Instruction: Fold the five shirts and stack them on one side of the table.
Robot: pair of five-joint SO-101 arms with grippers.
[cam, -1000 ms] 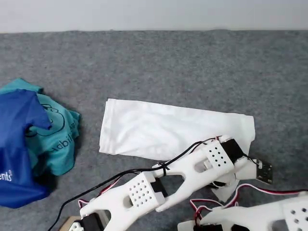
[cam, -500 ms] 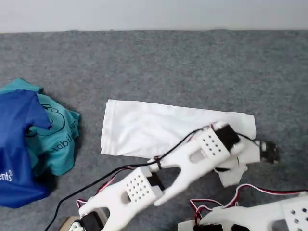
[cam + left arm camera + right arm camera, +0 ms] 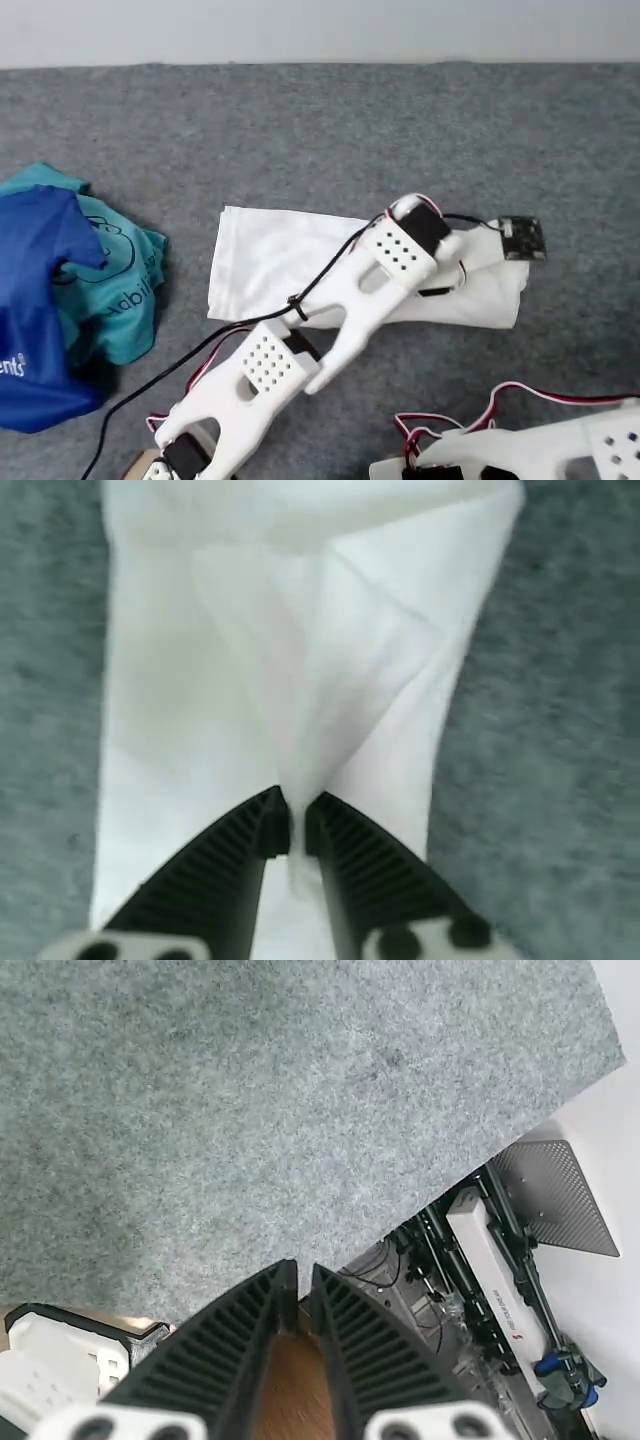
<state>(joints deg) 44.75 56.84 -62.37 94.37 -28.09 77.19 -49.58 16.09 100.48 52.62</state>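
**Left hand pinches the white strip; right hand shut near the tabletop's edge**

In the high view the left arm (image 3: pixel 350 300) lies slantwise over the long, flat-folded white shirt (image 3: pixel 265 270) and hides much of its right half. That arm's wrist covers its own hand, so the grip cannot be read from above. The left wrist view settles it: the left hand (image 3: pixel 295 812) is clenched on a raised ridge of the white shirt (image 3: pixel 300 650), with cloth squeezed between the black ribbed jaws. Creases fan away from the pinch.

The white shirt sits near the middle of the grey felt tabletop (image 3: pixel 400 130). Its long axis runs roughly parallel to the far edge, and the right end sits slightly nearer the front edge than the left. Which end is the collar cannot be told.

Against the left edge lies a crumpled royal-blue shirt (image 3: pixel 35 300), partly cut off by the frame. It rests on a crumpled teal shirt (image 3: pixel 125 265) and hides most of it. Both are well apart from the white strip.

The right arm (image 3: pixel 530 450) shows at the front right corner, cut off by the frame. Its wrist view shows the right hand (image 3: pixel 303 1278) with jaws almost together and nothing between them, over bare felt, with the tabletop's edge in sight.
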